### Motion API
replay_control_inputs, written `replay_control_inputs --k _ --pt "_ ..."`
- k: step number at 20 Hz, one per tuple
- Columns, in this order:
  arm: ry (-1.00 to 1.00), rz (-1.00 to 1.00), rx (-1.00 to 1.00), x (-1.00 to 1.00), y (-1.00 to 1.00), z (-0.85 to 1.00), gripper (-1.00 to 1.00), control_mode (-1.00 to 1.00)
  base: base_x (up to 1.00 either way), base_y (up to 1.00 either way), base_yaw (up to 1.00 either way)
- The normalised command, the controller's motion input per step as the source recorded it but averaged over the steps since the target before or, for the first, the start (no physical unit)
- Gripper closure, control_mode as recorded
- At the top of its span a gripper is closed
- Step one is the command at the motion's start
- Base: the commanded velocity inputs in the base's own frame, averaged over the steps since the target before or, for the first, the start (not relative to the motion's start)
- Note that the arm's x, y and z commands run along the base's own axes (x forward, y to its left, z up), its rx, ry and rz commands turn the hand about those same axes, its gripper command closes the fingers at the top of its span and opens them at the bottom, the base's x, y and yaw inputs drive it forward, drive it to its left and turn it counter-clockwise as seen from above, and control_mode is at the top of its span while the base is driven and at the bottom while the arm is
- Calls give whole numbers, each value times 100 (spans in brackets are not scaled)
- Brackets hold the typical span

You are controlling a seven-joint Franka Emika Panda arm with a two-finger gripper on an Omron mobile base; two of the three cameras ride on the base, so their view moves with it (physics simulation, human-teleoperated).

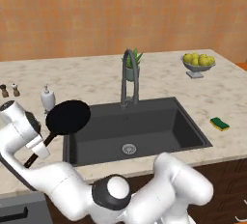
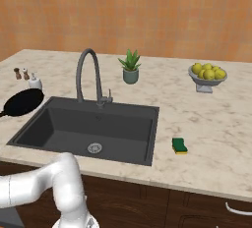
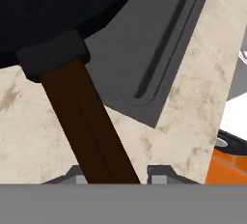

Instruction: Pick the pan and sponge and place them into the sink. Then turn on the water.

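The black pan (image 1: pixel 68 116) hangs tilted above the counter at the sink's left rim; its brown handle (image 3: pixel 84 121) runs down between my fingertips. My gripper (image 3: pixel 118 175) is shut on that handle, and its white hand (image 1: pixel 37 147) shows low on the left. The right base view has the pan (image 2: pixel 23 101) at its left edge. The dark grey sink (image 1: pixel 154 121) (image 2: pixel 113 124) holds nothing but its drain. The yellow and green sponge (image 1: pixel 220 123) (image 2: pixel 179 146) lies on the counter right of the sink. No water runs from the arched faucet (image 1: pixel 129 76) (image 2: pixel 87 74).
A white soap bottle (image 1: pixel 47 97) (image 2: pixel 34 81) stands just behind the pan, with two small shakers (image 1: pixel 9 90) (image 2: pixel 21 73) further left. Behind the faucet is a potted plant (image 1: pixel 135 66) (image 2: pixel 130 67). A bowl of yellow-green fruit (image 1: pixel 198 63) (image 2: pixel 207 76) sits at the back right.
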Motion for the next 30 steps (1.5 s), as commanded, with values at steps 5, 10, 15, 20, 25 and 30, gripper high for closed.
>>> replay_control_inputs --k 5,10,15,20,25,30 --pt "-14 -4 15 -69 -100 29 100 -100 0 0 0" --pt "-1 7 0 -49 -100 0 100 -100 0 0 0" --pt "5 3 0 35 -72 18 100 -100 0 0 0" --pt "31 -9 5 89 4 9 100 -100 0 0 0" --pt "28 -13 0 71 67 0 100 -100 0 0 0" --pt "5 -16 -5 78 10 -15 100 -100 0 0 0"
